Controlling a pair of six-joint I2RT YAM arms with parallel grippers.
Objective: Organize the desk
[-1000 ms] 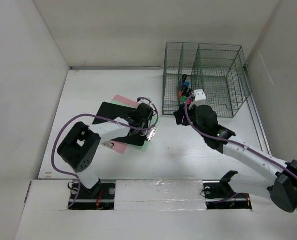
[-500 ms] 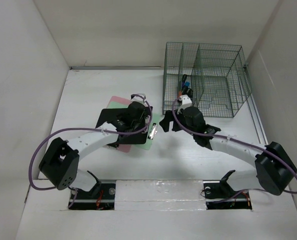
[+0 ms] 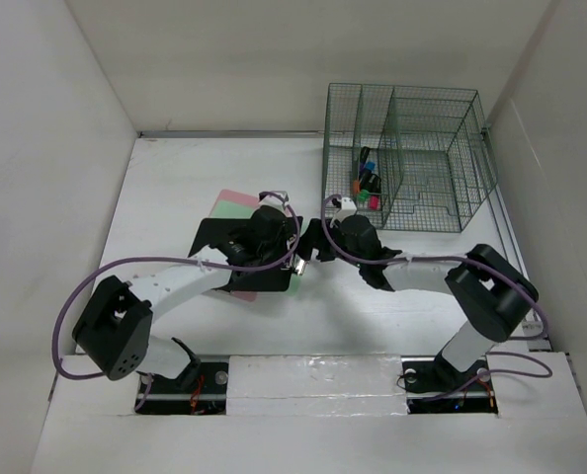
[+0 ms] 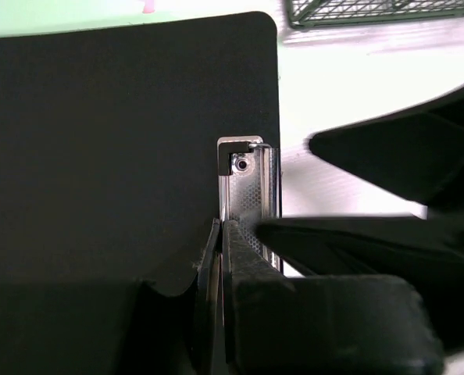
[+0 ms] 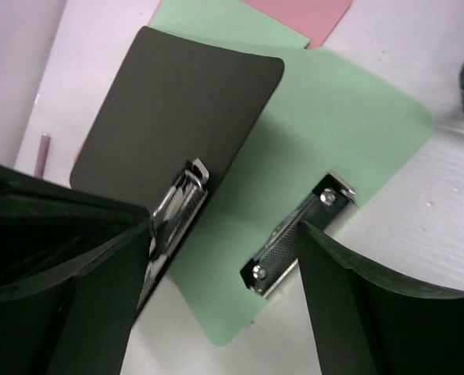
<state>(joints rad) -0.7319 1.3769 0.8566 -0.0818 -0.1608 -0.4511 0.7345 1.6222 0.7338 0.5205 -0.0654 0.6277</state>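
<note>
Now the right gripper [image 5: 226,234] has swung away from the green wire-mesh organizer rack [image 3: 402,118], where coloured markers [image 3: 365,180] sit inside. It has come across to the clipboards. Its jaws have spread wide and hold nothing, at the clip edge of the black clipboard, above the flat pale-green clipboard [image 5: 326,125]. The left gripper [image 4: 220,230] stays clamped tight on the clip end of the flat black clipboard [image 5: 177,117]. That board overlaps the green one, and a pink board [image 5: 302,12] peeks out beyond them. All three are left of centre on the matte-white desk [image 3: 175,178]. The markers look stowed, so the clipboards are probably next, with the two arms separating them.
</note>
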